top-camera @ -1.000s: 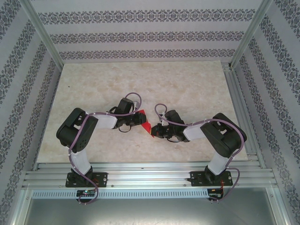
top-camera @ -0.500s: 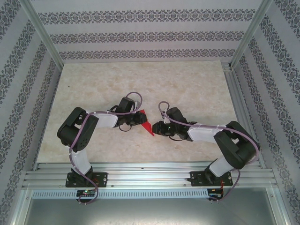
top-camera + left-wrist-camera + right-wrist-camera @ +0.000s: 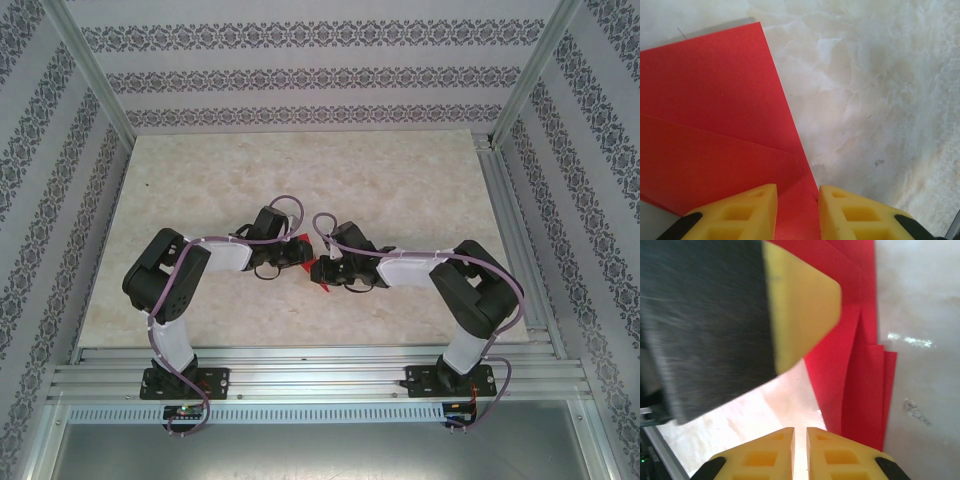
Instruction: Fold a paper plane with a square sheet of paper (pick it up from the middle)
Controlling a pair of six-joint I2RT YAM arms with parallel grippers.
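Folded bright red paper sheet (image 3: 715,100) at ctr of beige marble table (image 3: 300,170); L gripper (image 3: 797,192) at its 9 o'clock, jaws part-open astride paper edge; R gripper (image 3: 800,432) at 3 o'clock, near-clenched, empty.

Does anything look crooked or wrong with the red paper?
Slightly, yes. The folded red paper near the middle of the table looks uneven: in the right wrist view its layers' edges step past one another instead of lining up.
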